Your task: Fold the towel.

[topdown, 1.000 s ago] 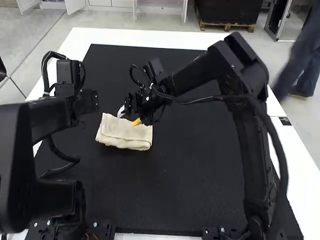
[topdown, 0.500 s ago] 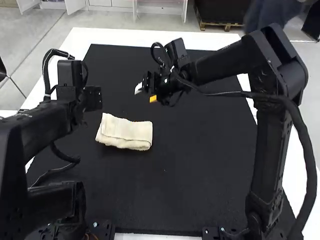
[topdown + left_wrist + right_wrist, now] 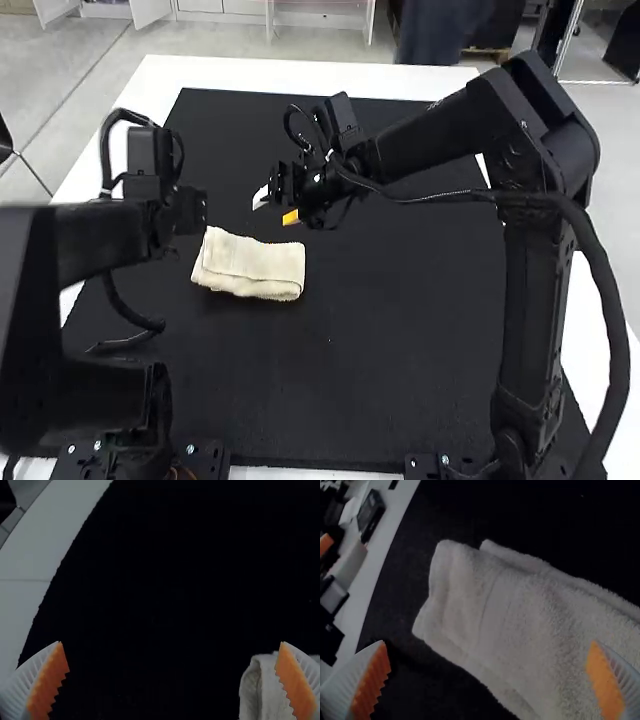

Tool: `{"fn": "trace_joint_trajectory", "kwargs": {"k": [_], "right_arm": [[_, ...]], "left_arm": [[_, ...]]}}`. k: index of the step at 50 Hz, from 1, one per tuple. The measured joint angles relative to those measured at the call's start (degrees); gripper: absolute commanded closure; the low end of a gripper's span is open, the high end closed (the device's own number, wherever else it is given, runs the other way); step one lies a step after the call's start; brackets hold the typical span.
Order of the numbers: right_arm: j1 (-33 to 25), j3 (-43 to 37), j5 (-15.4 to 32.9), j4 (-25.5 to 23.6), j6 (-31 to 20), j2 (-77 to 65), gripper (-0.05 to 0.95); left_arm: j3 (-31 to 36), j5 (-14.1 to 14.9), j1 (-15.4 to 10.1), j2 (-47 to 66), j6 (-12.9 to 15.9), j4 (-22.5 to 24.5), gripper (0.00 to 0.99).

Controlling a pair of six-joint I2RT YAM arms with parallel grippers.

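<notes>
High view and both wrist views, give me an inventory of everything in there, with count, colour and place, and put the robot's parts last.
Towel: one, cream, folded in layers, on the mat left of its middle
Mat: one, black, over most of the table
Table: one, white, around and under the mat
Left arm: one, black, at the high view's left
Right arm: one, black, from the high view's right, across to near the towel
Left gripper: one, two white ribbed fingers with orange pads, apart
Right gripper: one, same colours, fingers apart, just beyond the towel
</notes>
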Motion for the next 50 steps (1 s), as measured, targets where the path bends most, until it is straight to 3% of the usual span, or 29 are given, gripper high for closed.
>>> {"fn": "trace_joint_trajectory", "kwargs": {"k": [7, 18, 39, 42, 46, 50], "right_arm": [[-0.3, 0.0, 0.0, -0.3, 0.0, -1.0, 0.0], [-2.8, 0.0, 0.0, -0.3, 0.0, -2.7, 0.0], [-5.2, 0.0, 0.0, -0.5, 0.1, -5.2, 0.0], [-5.8, 0.0, 0.0, -0.5, 0.1, -6.3, 0.0], [-6.7, -0.1, 0.0, -0.5, 0.1, -7.4, 0.0], [-7.5, -0.5, 0.0, -0.5, 0.1, -8.3, 0.0]], "left_arm": [[0.0, 0.0, -1.8, 3.0, 2.4, 0.0, 0.025], [0.0, 0.0, -5.4, 5.5, 3.8, 0.5, 0.025], [0.5, 0.3, -5.7, 26.4, 3.5, 9.8, 0.025], [2.0, 0.3, -5.7, 28.0, 2.9, 8.5, 0.025], [5.3, 0.3, -5.7, 27.5, 1.4, 2.0, 0.025], [7.3, 0.6, -5.7, 24.2, 0.3, -1.3, 0.025]]}}
